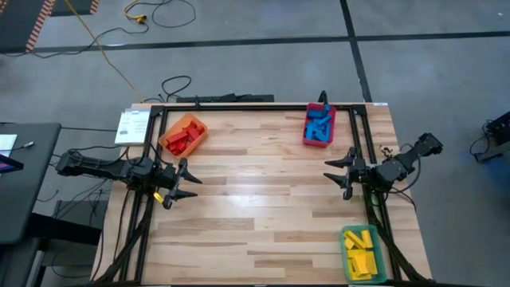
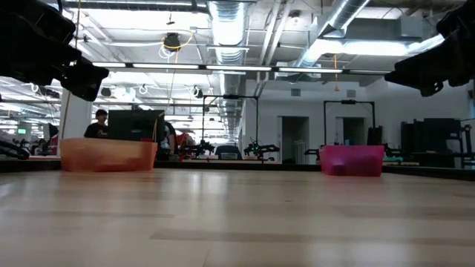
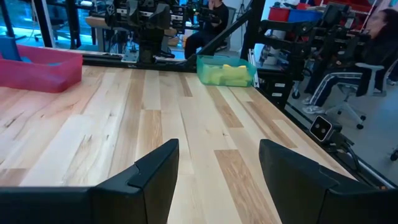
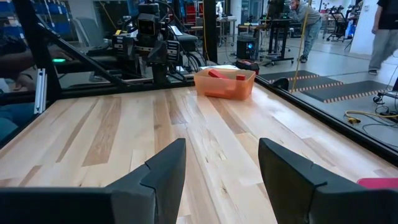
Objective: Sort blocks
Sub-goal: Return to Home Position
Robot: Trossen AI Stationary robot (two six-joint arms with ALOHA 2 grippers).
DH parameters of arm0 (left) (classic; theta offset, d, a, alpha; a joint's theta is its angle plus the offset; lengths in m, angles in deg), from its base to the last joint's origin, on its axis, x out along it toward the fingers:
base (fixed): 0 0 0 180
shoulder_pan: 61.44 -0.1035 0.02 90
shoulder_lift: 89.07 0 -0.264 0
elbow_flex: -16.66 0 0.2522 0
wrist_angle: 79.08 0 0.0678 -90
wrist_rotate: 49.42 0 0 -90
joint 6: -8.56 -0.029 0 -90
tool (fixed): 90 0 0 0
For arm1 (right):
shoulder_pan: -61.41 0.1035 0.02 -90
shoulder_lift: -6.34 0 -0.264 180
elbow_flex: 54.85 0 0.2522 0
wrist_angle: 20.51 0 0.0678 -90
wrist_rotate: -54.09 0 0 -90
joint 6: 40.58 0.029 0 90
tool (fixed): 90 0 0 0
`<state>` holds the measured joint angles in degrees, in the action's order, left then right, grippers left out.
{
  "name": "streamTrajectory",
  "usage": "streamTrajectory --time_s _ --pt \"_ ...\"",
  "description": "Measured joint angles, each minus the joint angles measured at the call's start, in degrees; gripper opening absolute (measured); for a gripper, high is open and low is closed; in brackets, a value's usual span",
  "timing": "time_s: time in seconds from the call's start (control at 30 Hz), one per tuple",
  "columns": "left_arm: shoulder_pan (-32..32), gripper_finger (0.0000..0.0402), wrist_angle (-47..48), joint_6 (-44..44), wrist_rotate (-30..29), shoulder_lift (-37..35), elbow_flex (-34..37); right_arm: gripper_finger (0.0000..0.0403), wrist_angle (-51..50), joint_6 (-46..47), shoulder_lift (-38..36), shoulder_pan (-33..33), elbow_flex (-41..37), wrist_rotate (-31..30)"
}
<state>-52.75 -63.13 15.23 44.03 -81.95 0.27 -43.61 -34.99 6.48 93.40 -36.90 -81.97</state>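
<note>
The blocks lie sorted by colour in three bins on the wooden table. Red blocks (image 1: 182, 137) fill the orange bin (image 1: 196, 126) at the far left. Blue blocks (image 1: 319, 123) fill the red bin (image 1: 307, 137) at the far right. Yellow blocks (image 1: 361, 251) fill the green bin (image 1: 347, 257) at the near right. My left gripper (image 1: 191, 179) hovers open over the table's left edge, with bare table between its fingers (image 3: 217, 149). My right gripper (image 1: 333, 177) hovers open over the right edge, likewise with nothing between its fingers (image 4: 221, 149).
A black frame (image 1: 239, 105) runs along the table's far edge and sides. A white sheet (image 1: 131, 125) lies at the far left corner. People and workbenches show in the room beyond. The middle of the table (image 1: 263, 191) is bare wood.
</note>
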Motion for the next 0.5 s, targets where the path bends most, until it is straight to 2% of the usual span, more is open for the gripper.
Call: streamTrajectory --time_s 0.5 --pt "0.0 0.0217 0.0 0.0 0.0 0.0 0.0 0.0214 0.0 0.0 0.0 0.0 0.0 0.0"
